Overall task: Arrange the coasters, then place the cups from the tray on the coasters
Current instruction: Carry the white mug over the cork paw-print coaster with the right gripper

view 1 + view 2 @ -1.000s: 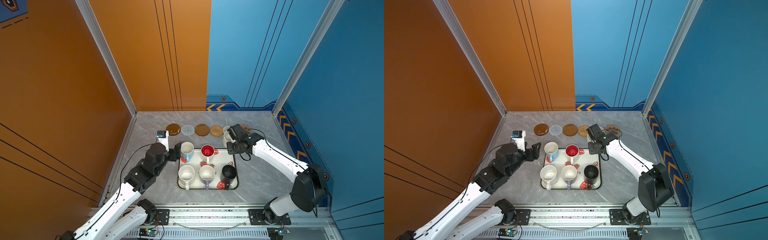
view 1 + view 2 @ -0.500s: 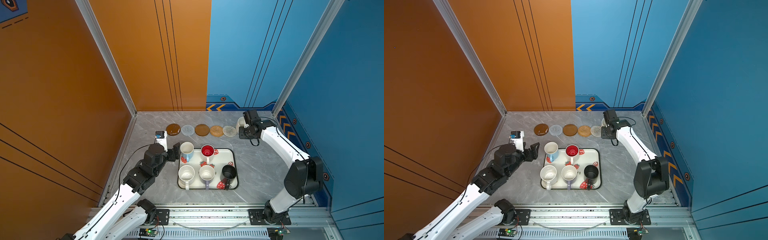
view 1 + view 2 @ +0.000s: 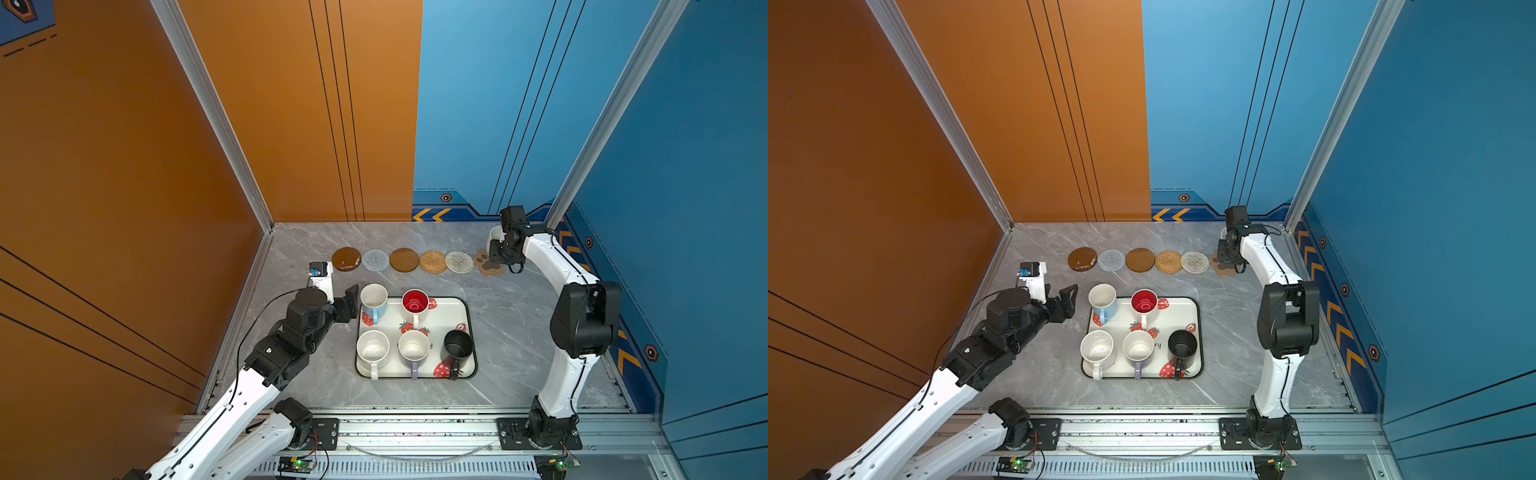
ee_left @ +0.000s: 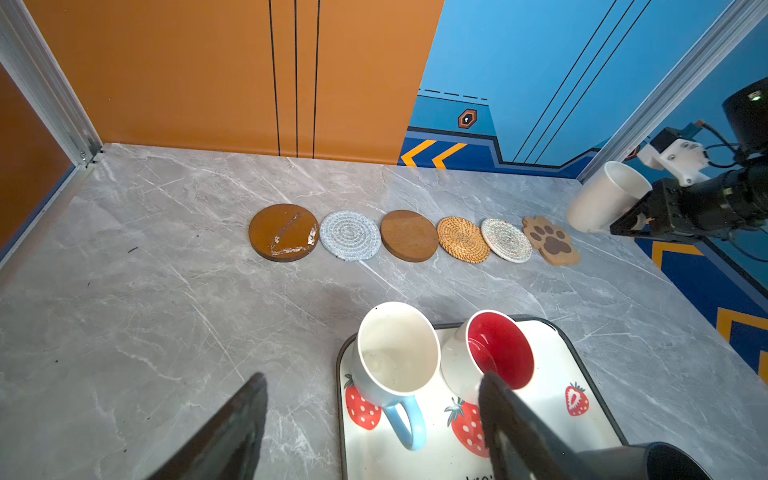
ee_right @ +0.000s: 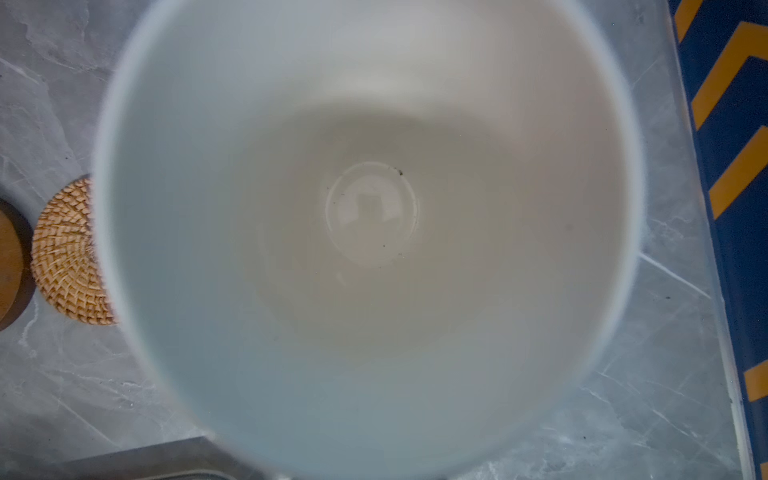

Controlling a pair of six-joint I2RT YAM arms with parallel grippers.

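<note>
Marble tabletop (image 3: pixel 519 332): right end effector (image 4: pixel 629 222) clenched on cream mug (image 4: pixel 602 199); left end effector (image 3: pixel 1073 301) spread wide.

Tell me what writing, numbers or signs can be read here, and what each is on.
"ry": on the white strawberry-print tray; handled ceramic mugs hide the rest of the word.
Yellow chevron arrows on the dark blue wall strip: signs, no words.
Hexagon badge above them: no legible letters.
</note>
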